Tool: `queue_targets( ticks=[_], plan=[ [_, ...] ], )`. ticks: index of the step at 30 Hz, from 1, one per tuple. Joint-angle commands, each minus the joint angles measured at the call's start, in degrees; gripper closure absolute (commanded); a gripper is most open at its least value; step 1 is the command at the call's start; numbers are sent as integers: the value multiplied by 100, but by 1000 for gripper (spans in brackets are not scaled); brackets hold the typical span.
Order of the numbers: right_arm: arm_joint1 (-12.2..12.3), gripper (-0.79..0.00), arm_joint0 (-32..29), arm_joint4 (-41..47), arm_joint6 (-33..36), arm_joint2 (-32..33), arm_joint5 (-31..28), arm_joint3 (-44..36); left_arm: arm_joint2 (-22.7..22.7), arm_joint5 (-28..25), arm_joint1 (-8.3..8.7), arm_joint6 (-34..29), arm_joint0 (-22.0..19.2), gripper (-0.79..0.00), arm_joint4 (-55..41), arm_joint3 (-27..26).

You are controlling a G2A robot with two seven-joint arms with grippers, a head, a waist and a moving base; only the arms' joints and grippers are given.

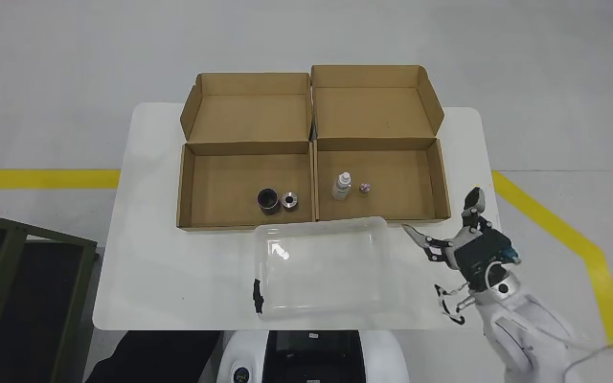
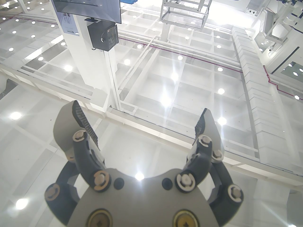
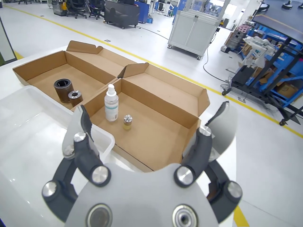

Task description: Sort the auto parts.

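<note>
**Both grippers open and empty, parts lying in the boxes beyond the tray**

We take the clear plastic tray (image 1: 321, 226) as our landmark; it sits at the near edge of the white table (image 1: 144, 239).

Two open cardboard boxes stand side by side against the tray's far rim. The left box (image 1: 215, 187) lies beyond the tray's left half and the right box (image 1: 412, 187) beyond its right half.

In the left box, close to the tray's far rim, a dark cylinder (image 1: 267, 200) stands upright. A smaller metal ring (image 1: 288, 202) is just beside it, and they look to be touching.

In the right box, also close behind the tray's far rim, a small white spray bottle (image 1: 341, 184) stands upright. Just beside it, but apart from it, is a small part (image 1: 364, 188). From the right wrist view we think it is a brass-coloured fitting (image 3: 127, 121) with a metal cap, though it is too small for us to be sure.

The right gripper (image 1: 442, 213) hangs off the tray's right end, by the near right corner of the right box. Its jaws are spread wide with nothing between them. The bottle (image 3: 111, 103) and the fitting lie ahead of it, well apart from its fingertips (image 3: 82, 116).

The left gripper (image 2: 140, 107) points up at the ceiling, with its jaws likewise spread and holding nothing.
</note>
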Motion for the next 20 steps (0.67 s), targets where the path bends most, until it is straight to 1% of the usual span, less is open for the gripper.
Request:
queue_targets(
  ticks=[1,4,8,20],
  plan=[
    [4,-785,-156,15,-168,160,80,-33,0,0,0,0,0,-785,0,0],
    [7,-785,-364,101,-293,347,138,-51,0,0,0,0,0,-785,0,0],
    [11,-785,-486,190,-366,503,191,-87,0,0,0,0,0,-785,0,0],
    [11,-785,-486,190,-366,503,191,-87,0,0,0,0,0,-784,0,0]
  ],
)
